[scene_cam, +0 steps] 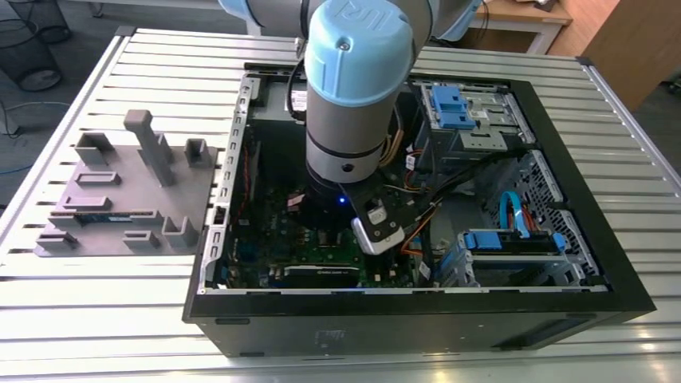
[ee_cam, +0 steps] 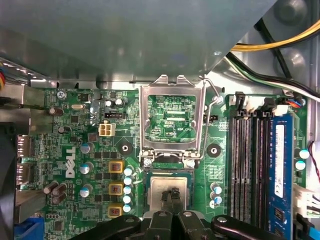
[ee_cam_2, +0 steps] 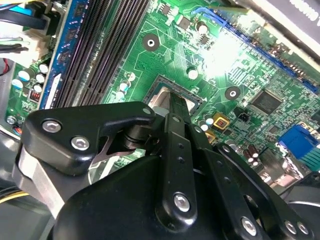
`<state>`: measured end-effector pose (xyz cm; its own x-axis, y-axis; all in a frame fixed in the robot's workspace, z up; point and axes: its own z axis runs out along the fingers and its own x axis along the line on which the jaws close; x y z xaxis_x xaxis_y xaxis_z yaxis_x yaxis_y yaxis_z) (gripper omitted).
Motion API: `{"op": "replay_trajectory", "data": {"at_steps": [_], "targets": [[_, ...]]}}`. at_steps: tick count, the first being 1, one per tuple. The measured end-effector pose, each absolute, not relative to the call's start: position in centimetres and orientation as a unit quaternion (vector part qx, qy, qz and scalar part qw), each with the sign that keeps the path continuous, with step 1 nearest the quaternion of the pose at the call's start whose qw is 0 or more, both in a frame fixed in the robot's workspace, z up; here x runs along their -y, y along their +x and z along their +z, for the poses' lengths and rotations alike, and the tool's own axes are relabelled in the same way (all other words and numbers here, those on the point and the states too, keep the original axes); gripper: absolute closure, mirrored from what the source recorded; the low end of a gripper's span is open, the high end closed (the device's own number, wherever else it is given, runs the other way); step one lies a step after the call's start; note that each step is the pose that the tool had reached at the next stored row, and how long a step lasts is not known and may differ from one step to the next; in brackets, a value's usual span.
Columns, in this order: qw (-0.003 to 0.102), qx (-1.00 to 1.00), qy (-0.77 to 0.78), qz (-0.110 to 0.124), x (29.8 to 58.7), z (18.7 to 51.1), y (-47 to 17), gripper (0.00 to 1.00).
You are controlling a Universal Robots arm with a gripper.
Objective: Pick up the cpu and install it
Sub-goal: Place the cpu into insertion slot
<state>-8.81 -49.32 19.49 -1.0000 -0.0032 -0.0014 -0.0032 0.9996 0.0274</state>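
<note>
First wrist view looks down on a green motherboard [ee_cam: 75, 150] inside the open computer case [scene_cam: 426, 319], with the claw [ee_cam: 172, 199] low over the processor socket. Its two fingers are pressed together and grip nothing. Their tips sit over the middle of the cpu [ee_cam: 157, 192], which lies flat in the socket directly beneath them. Whether the tips touch its silver top cannot be told.

Just beyond the tips the metal socket frame [ee_cam: 172, 84] stands flipped open, so the chip is not clamped down. The main hazard appears to be a chip that is not squarely seated: any downward push from the tips could then bend the socket contacts below it. A sideways drift of the claw could slide the loose cpu out of register. It could also knock the upright frame, which stands close. The memory slots [ee_cam: 245, 165] lie well off to one side of the claw and look out of harm's way.
</note>
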Motion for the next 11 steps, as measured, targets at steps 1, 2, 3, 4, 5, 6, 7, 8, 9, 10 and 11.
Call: {"op": "replay_trajectory", "data": {"at_steps": [1, 2, 3, 4, 5, 6, 7, 8, 9, 10, 11], "targets": [[0.001, -1.000, -0.002, 0.014, 49.33, 19.45, -8.81, 0.89], [0.001, -1.000, -0.002, 0.014, 49.33, 19.45, -8.81, 0.89], [0.001, -1.000, -0.002, 0.014, 49.33, 19.45, -8.82, 0.89], [0.001, -1.000, -0.002, 0.014, 49.32, 19.44, -8.82, 0.89], [0.001, -1.000, -0.002, 0.014, 49.32, 19.43, -8.82, 0.89], [0.001, -1.000, -0.002, 0.014, 49.33, 19.42, -8.82, 0.89], [0.001, -1.000, -0.002, 0.014, 49.33, 19.38, -8.82, 0.89], [0.001, -1.000, -0.002, 0.014, 49.33, 19.37, -8.82, 0.89], [0.001, -1.000, -0.002, 0.014, 49.33, 19.37, -8.82, 0.89], [0.001, -1.000, -0.002, 0.014, 49.32, 19.36, -8.82, 0.89], [0.001, -1.000, -0.002, 0.014, 49.32, 19.35, -8.82, 0.89]]}}
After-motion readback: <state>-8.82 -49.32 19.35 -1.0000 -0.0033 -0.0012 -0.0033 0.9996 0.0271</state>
